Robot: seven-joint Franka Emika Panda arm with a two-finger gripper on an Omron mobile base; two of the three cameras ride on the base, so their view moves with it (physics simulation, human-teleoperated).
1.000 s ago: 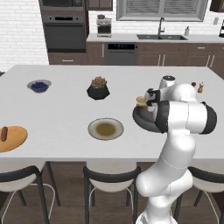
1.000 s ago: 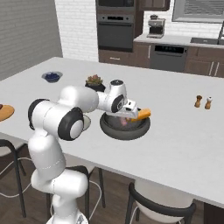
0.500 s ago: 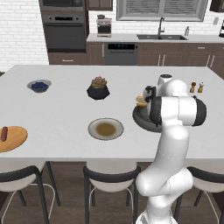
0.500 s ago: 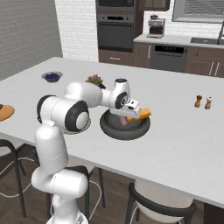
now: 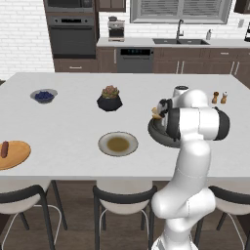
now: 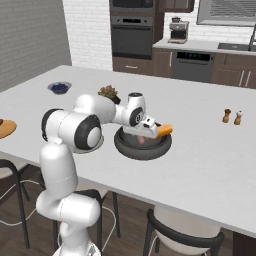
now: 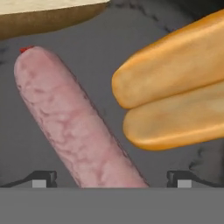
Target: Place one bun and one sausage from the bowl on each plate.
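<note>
Left base view: the gripper (image 5: 161, 111) is down inside the dark bowl (image 5: 155, 134), which sits on the white island right of the pale grey plate (image 5: 118, 144). A bit of golden bun (image 5: 156, 114) peeks over the bowl's rim beside the hand. Far left of the bowl, at the counter's edge, the orange-brown wooden plate (image 5: 14, 154) already carries 1 sausage (image 5: 5, 149); the grey plate is bare. A plant pot (image 5: 110, 99) and a small bowl of blueberries (image 5: 43, 95) stand behind the grey plate.

Right base view: the gripper (image 6: 145, 131) reaches into the bowl (image 6: 125, 145). 1 bun (image 6: 164, 130) rests tilted on the bowl's right rim, its long axis running up and out over the edge. Something pinkish (image 6: 143, 141) lies on the bowl's floor under the hand, probably the sausage.

Hand view: the 2 fingertips (image 7: 43, 179) stand wide apart with nothing between them gripped. The pink sausage (image 7: 74, 124) lies on the bowl's floor (image 7: 100, 52), its long axis running from upper left down to the bottom centre, the near end between the tips. A bun (image 7: 175, 94) lies to its right, pointing up and right. The sausage looks light, smooth and slightly yielding, likely to roll or slip, so a hold across its middle, jaws square to its length, seems safest.
</note>
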